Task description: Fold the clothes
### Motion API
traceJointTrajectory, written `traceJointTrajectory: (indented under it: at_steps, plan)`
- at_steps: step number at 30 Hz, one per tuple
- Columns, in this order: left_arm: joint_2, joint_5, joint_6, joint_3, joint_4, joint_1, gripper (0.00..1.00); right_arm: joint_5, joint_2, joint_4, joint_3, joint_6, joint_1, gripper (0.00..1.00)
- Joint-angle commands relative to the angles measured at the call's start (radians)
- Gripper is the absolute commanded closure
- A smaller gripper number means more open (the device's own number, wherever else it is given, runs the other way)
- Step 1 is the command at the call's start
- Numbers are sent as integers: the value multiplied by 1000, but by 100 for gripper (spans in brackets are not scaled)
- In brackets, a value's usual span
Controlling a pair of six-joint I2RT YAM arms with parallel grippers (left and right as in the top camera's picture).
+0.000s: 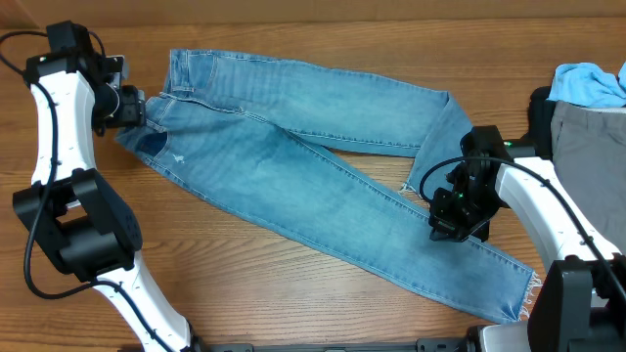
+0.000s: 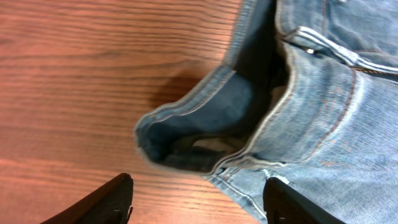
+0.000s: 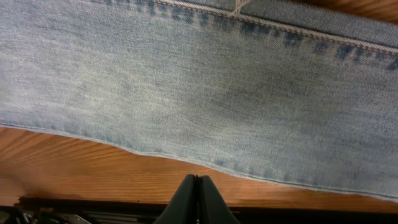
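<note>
The worktop (image 1: 293, 284) bears faded jeans (image 1: 293, 176), partly spread: waistband at 10 o'clock, legs reaching toward 2 and 4 o'clock. The left pincer (image 2: 200, 183) gapes open at the waistband. The right pincer (image 3: 198, 186), at 4 o'clock, is closed above a leg.

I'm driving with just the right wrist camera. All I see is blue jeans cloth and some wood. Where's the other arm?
Observer: The left gripper is at the far end of the jeans, by the waistband.
Operator: Is it holding them?
Observer: No. In its wrist view, its fingers stand wide apart, with the waistband's edge ahead of them, not pinched.
Operator: Are there more clothes?
Observer: Yes. A sky-blue garment and a grey garment lie at the right edge of the table.
</note>
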Motion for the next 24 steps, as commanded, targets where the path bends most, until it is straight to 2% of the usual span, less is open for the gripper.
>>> traceJointTrajectory:
  at_steps: [1, 4, 7, 17, 20, 24]
  plan:
    - [52, 43, 72, 13, -16, -3, 31, 63, -2, -29, -6, 52, 5, 93]
    - [66, 59, 72, 13, -23, -2, 33, 98, -2, -37, -6, 75, 5, 93]
    - [66, 53, 92, 13, -23, -4, 38, 97, -2, -37, -6, 76, 5, 91]
    - [68, 16, 174, -16, 49, 17, 42, 90, -2, -48, -8, 140, 5, 87]
    - [68, 17, 190, -68, 98, 25, 46, 89, -2, -47, -24, 181, 5, 87]
    - [68, 17, 190, -181, 182, 26, 44, 88, -2, -21, -71, 195, 5, 87]
